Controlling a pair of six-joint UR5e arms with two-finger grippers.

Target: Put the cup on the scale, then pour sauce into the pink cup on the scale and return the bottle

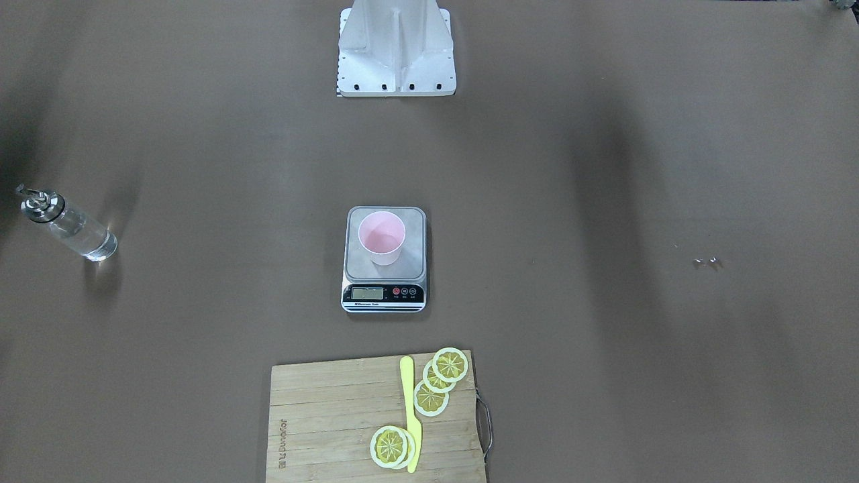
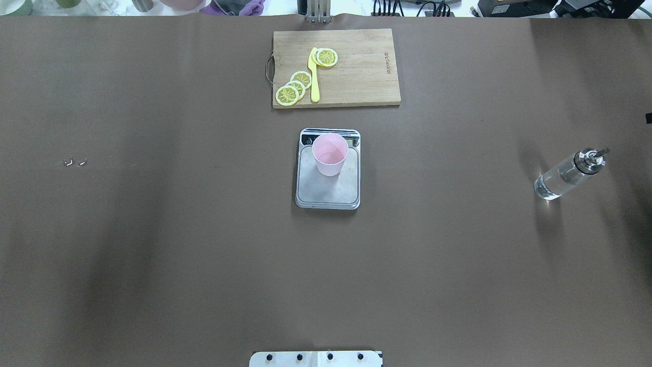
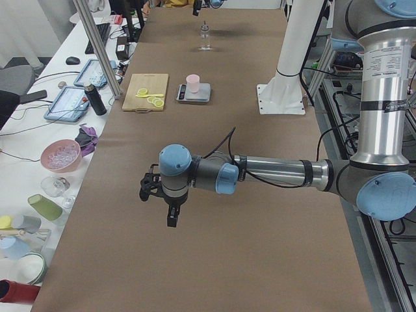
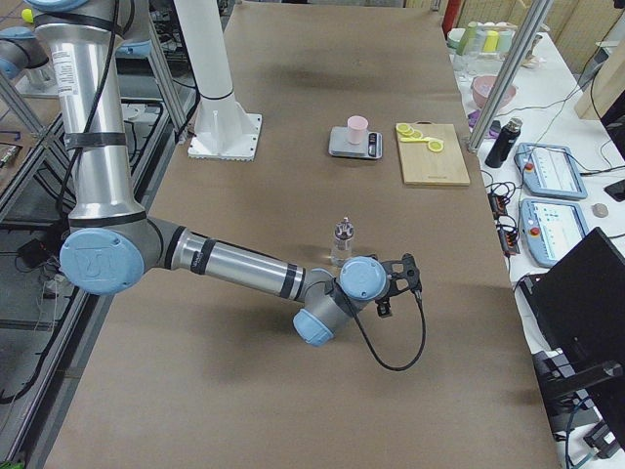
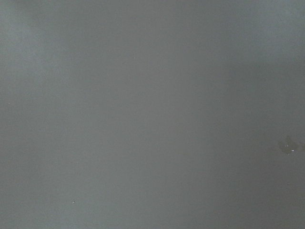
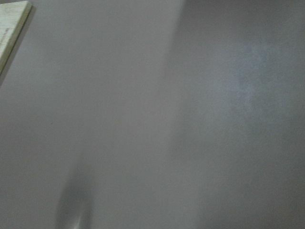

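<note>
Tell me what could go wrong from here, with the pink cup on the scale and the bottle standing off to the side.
1. The bottle is slim clear glass standing alone on the table; an off-centre grasp might tip it.
2. The cup sits off-centre on the scale, toward its display end, so a stray pour could wet the buttons.

Robotics lab, industrial arm (image 3: 273, 174) over brown table (image 3: 260, 260), teach pendants (image 4: 552, 168) on side bench (image 3: 55, 78), aluminium frame post (image 3: 99, 49)
</note>
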